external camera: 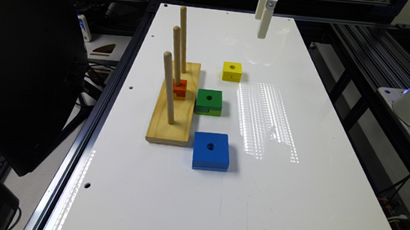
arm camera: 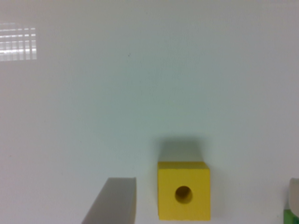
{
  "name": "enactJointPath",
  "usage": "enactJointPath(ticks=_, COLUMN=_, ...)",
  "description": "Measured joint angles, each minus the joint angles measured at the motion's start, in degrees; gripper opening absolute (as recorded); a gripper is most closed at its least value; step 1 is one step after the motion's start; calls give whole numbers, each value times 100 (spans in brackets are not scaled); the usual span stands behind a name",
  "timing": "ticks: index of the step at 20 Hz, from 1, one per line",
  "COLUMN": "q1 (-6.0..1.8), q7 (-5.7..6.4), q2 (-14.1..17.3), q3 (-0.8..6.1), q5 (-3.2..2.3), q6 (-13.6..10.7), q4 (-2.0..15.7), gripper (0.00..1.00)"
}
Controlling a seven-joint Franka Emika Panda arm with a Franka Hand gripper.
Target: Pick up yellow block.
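The yellow block (external camera: 232, 71) (arm camera: 183, 191), small and square with a round hole in its top, lies flat on the white table (external camera: 276, 197). In the exterior view my gripper (external camera: 263, 26) hangs high in the air, over the table's far end and beyond the block. The wrist view looks straight down: the gripper (arm camera: 205, 186) is open, its two pale fingers (arm camera: 114, 200) set wide apart, and the block sits on the table far below, between them. Nothing is held.
A green block (external camera: 209, 101) and a larger blue block (external camera: 211, 151) lie nearer the camera. Beside them on the exterior view's left is a wooden base (external camera: 173, 108) with three upright pegs and a small orange block (external camera: 179, 88). A dark monitor (external camera: 21, 59) stands off the table's left edge.
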Motion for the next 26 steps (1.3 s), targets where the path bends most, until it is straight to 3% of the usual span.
enactJointPath(ticks=6, q1=-11, q7=-4, q2=36, q3=0, q5=0, q6=0, q4=77, gripper=100)
enactJointPath(ticks=9, q1=-37, q7=-24, q2=214, q3=0, q5=0, q6=27, q4=174, gripper=100)
enactJointPath(ticks=16, q1=-44, q7=-39, q2=931, q3=2, q5=0, q6=650, q4=258, gripper=100)
enactJointPath(ticks=26, q1=-45, q7=-45, q2=1049, q3=4, q5=0, q6=665, q4=330, gripper=100)
